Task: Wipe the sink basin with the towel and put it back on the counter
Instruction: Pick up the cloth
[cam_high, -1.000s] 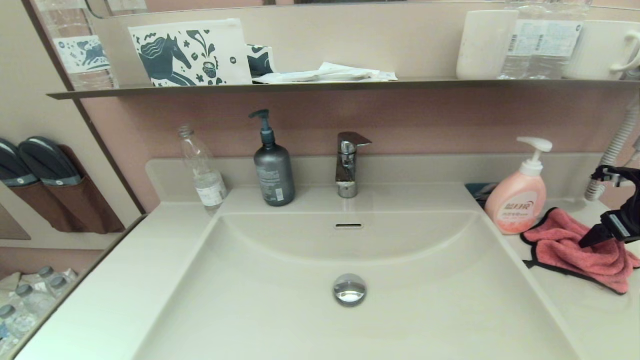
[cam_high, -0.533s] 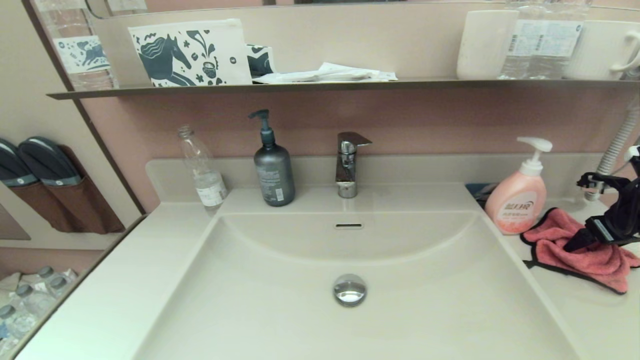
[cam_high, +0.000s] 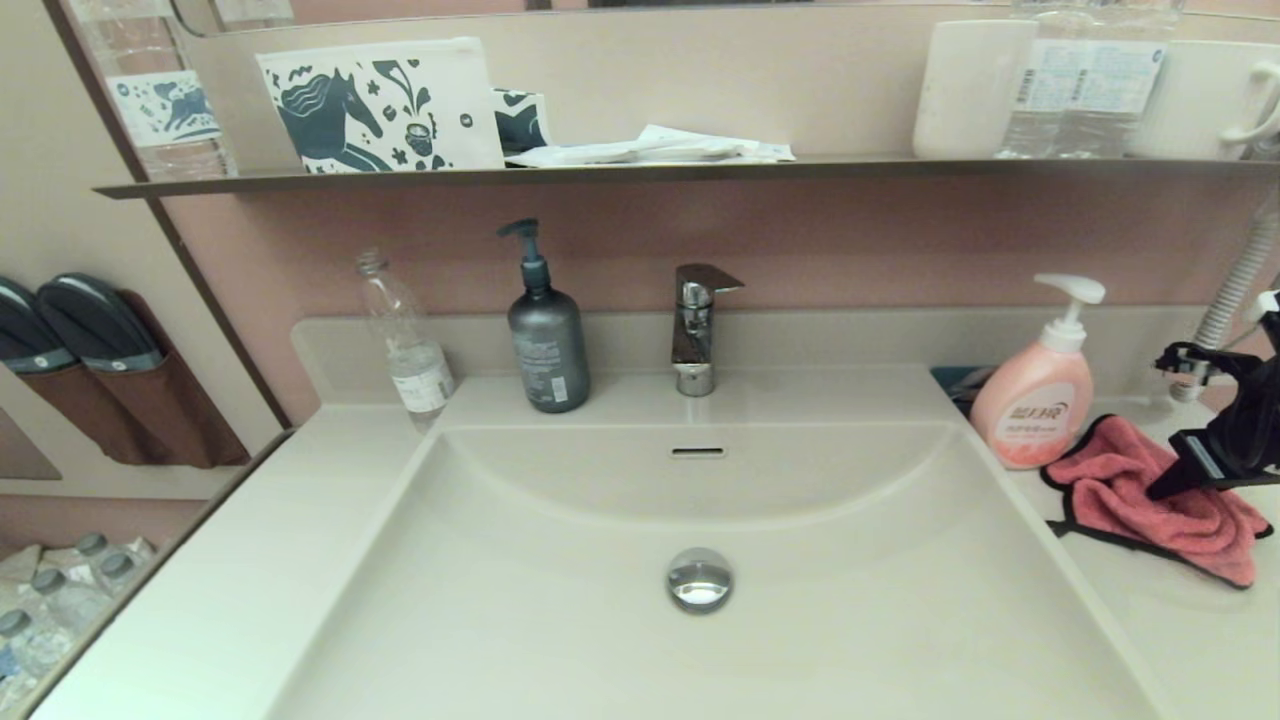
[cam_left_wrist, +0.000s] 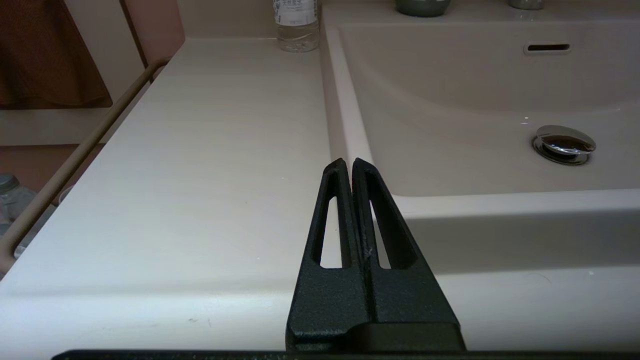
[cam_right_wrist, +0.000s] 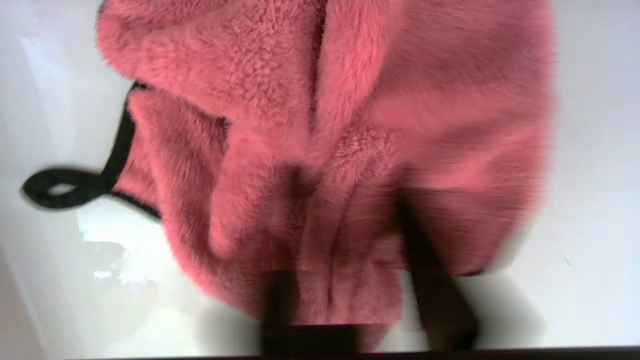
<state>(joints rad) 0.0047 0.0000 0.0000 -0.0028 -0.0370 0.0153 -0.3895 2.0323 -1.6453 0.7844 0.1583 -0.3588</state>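
The sink basin (cam_high: 700, 620) is seen holding only its drain plug (cam_high: 700, 579). The towel (cam_high: 1150, 500) lies crumpled on the counter (cam_high: 1180, 640), beside the pink soap bottle (cam_high: 1035, 405). The right gripper (cam_right_wrist: 350, 240) is spread open, its fingers (cam_right_wrist: 430, 280) straddling a towel fold, lower into it than a second ago. The left gripper (cam_left_wrist: 348, 165) is closed, empty, above the counter's left side.

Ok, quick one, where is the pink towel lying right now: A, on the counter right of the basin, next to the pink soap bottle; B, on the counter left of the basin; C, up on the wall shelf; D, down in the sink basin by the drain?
A: the towel lies bunched on the counter, beside the pink soap bottle, with the right gripper on it.
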